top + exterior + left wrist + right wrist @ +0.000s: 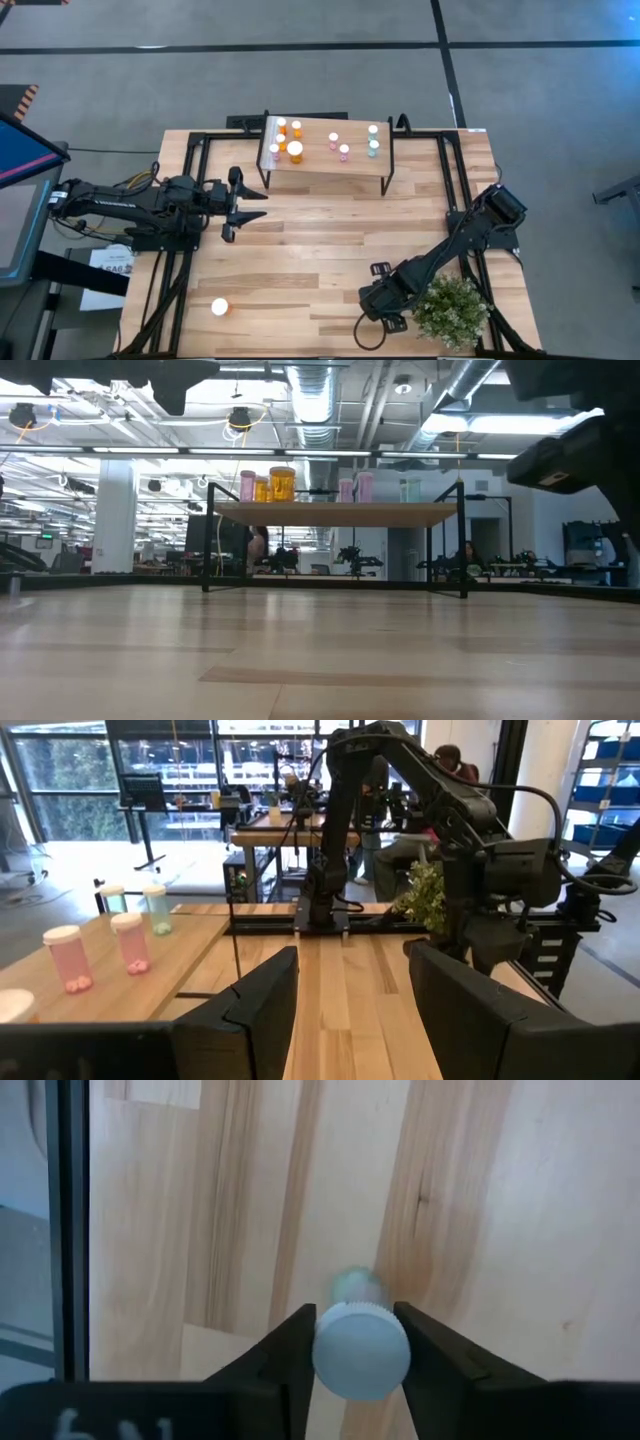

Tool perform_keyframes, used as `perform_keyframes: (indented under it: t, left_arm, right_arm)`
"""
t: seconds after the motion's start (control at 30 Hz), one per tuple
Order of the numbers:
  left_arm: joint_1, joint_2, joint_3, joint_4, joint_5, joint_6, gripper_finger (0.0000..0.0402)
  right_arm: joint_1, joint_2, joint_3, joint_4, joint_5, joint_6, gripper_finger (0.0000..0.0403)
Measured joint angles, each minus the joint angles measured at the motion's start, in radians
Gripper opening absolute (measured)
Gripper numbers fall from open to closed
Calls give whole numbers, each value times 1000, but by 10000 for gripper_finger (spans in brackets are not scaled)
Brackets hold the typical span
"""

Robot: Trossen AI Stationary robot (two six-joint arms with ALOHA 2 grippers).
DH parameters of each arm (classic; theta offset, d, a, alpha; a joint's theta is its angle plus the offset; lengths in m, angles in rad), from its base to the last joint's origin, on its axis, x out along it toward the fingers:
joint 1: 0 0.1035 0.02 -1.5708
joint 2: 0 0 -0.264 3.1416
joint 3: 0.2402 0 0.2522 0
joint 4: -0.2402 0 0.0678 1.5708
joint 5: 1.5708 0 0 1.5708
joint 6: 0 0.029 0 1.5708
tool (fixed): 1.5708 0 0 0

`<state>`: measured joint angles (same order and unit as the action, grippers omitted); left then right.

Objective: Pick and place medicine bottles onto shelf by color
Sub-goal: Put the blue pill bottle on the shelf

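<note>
My right gripper's (358,1348) fingers (292,1342) are clamped on a white-capped teal bottle (360,1350) just beside the potted plant (452,310), while my left gripper (245,204) waits, fingers apart, near the shelf (330,160) holding the other bottles (294,148).

A wide, light wooden tabletop (320,660) stretches away from a camera set at its surface. In the middle distance stands the shelf (335,515), a light wood top on thin black legs. Along its top stand medicine bottles (282,483): pink and orange ones toward the left, pink in the middle, pale teal toward the right. Dark robot arm parts (570,455) hang at the upper right. Behind, an open workshop with ceiling ducts.
</note>
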<state>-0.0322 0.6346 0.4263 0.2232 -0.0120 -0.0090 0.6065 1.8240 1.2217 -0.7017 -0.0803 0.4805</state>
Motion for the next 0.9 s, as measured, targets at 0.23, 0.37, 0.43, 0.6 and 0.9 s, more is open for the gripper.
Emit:
perform_keyframes:
  t: [0.23,0.37,0.43,0.6,0.9]
  left_arm:
    - [0,0,0,-1,0,0,182]
    - [0,0,0,-1,0,0,182]
    - [0,0,0,-1,0,0,182]
    - [0,0,0,-1,0,0,182]
    - [0,0,0,-4,0,0,182]
  right_arm:
    - [-14,0,21,-11,0,-12,121]
    - [-29,0,56,-20,0,-20,129]
    - [-41,0,86,-49,0,-22,134]
    - [-85,0,155,-121,9,-76,134]
    - [-203,0,299,-236,11,-242,127]
